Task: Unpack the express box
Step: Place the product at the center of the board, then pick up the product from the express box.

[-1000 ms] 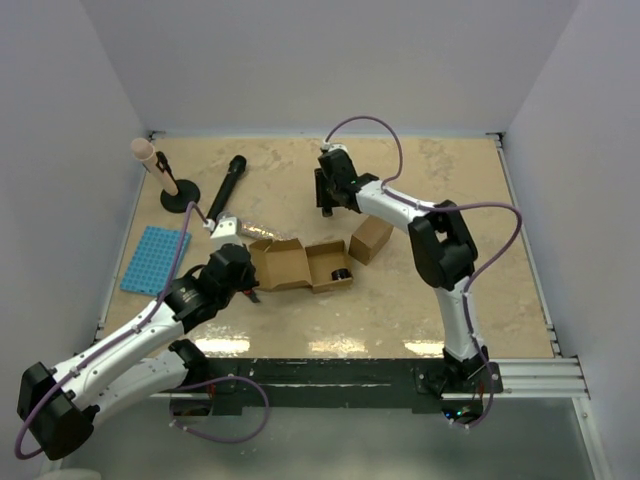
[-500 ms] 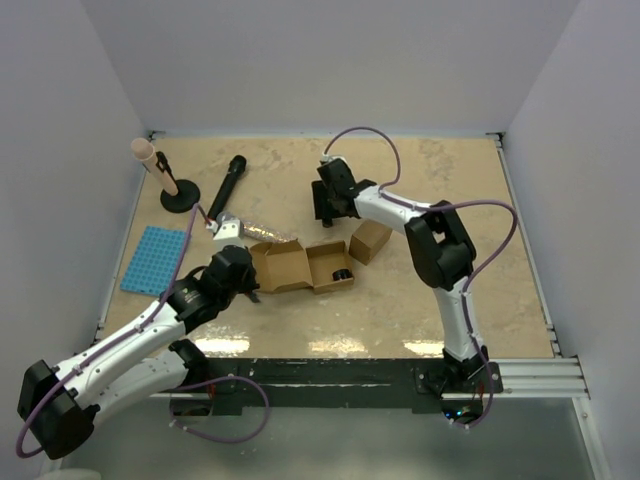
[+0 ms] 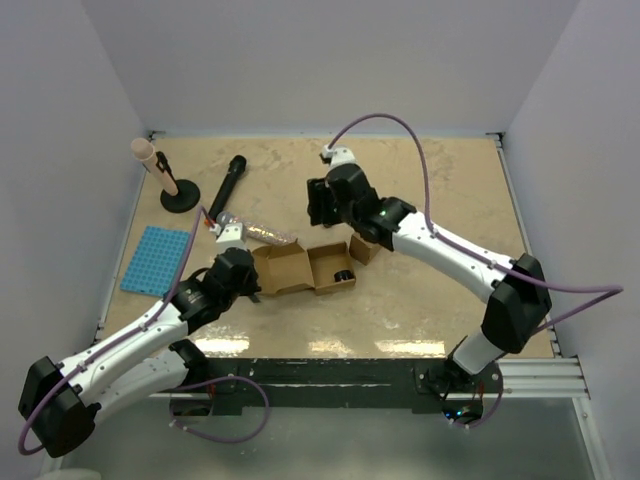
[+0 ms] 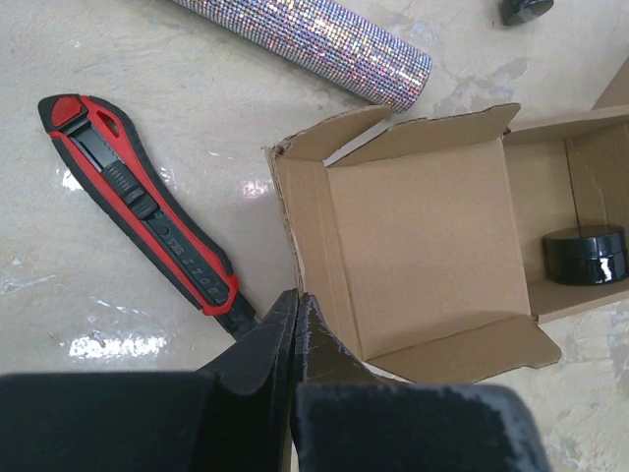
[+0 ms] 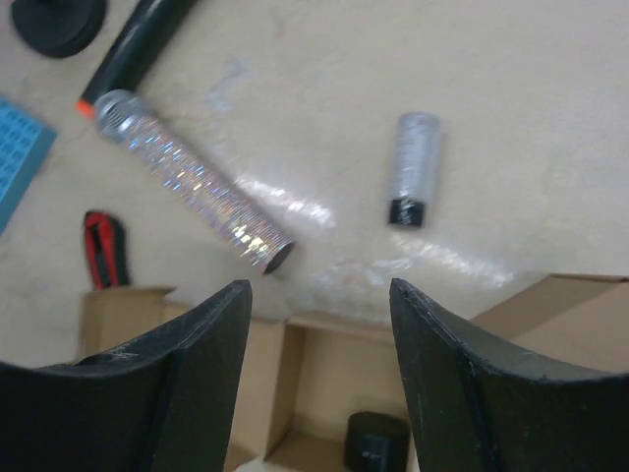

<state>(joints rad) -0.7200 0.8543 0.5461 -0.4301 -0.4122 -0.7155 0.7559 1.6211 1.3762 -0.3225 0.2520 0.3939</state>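
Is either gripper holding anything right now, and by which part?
The right gripper is open and empty. The left gripper is shut at the left wall of the open brown cardboard box; whether it actually pinches that edge cannot be told.

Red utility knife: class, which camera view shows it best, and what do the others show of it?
The left wrist view: the red utility knife lies large and sharp beside the open box, nearly all visible. The right wrist view shows only a blurred red part; in the top view I cannot make it out.
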